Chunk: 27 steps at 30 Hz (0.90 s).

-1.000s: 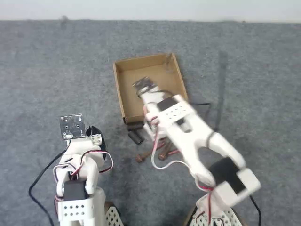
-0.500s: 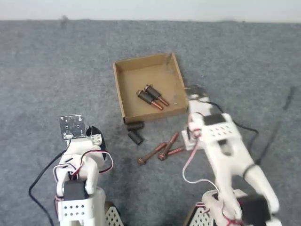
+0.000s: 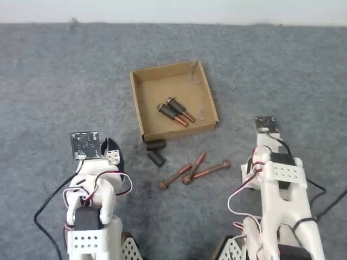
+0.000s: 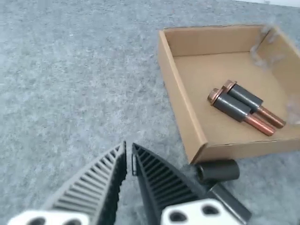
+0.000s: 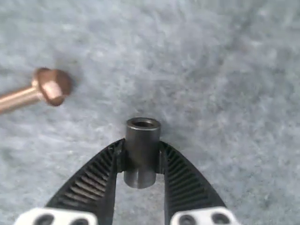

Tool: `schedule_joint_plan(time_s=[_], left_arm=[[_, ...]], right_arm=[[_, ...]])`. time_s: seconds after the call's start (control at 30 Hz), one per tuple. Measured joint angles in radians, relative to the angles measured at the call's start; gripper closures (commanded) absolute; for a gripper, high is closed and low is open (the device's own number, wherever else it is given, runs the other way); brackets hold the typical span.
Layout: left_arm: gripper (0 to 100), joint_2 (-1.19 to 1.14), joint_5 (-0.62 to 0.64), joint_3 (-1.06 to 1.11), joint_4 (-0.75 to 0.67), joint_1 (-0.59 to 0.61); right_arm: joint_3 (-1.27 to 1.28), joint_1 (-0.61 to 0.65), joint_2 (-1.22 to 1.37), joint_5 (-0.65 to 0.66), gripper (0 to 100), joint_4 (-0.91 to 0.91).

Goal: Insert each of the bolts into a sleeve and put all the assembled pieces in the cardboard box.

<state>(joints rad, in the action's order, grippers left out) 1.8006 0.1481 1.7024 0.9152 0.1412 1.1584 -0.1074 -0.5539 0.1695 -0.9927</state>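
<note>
Right gripper (image 5: 140, 151): jaws clamped on a sleeve (image 5: 142, 130), off the cardboard box's (image 3: 137, 103) right front corner.
Left gripper (image 4: 129, 157): jaws nearly closed, empty.
Nearest bolt (image 3: 210, 169): loose, before the box front.
Technique: keep the bore clear and align the bolt coaxially.

Glossy coppery metal bolts (image 3: 210, 170), matt dark sleeve (image 5: 140, 154), matt cardboard box (image 3: 137, 105), rough carpet (image 3: 59, 70).

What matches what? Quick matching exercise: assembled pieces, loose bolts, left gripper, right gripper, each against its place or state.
1. assembled pieces
2. loose bolts
3. left gripper
4. right gripper

A. shut on a sleeve
B. inside the cardboard box
C. shut, holding nothing
D. lying on the carpet

Pairs: 1-B, 2-D, 3-C, 4-A
</note>
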Motion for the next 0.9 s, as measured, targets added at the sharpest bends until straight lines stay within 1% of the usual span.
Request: schedule_joint_plan(time_s=[0.17, 0.37, 0.43, 0.5, 0.57, 0.7, 0.77, 0.9], left_arm=[[98, 0.0, 0.002, -0.008, 0.003, -0.051], [98, 0.0, -0.002, -0.16, 0.144, -0.183], [98, 0.0, -0.002, -0.226, 0.195, -0.21], [98, -0.006, -0.002, -0.284, 0.216, -0.227], [98, -0.068, -0.002, -0.339, 0.216, -0.233], [98, -0.272, 0.002, -0.445, 0.224, -0.252], [98, -0.39, 0.002, -0.493, 0.244, -0.288], [98, -0.615, -0.002, -0.568, 0.298, -0.407]], right_arm=[[0.006, -0.009, 0.0, 0.0, 99.2, 0.014], [0.006, -0.008, 0.0, 0.0, 99.2, 0.014], [0.006, -0.008, 0.0, 0.0, 99.2, 0.02], [0.006, -0.008, 0.0, 0.0, 99.2, 0.032], [0.006, -0.008, 0.0, 0.0, 99.2, 0.04], [0.006, -0.009, 0.0, 0.0, 99.2, 0.04], [0.006, -0.009, 0.0, 0.0, 99.2, 0.04], [0.006, -0.008, 0.0, 0.0, 99.2, 0.04]])
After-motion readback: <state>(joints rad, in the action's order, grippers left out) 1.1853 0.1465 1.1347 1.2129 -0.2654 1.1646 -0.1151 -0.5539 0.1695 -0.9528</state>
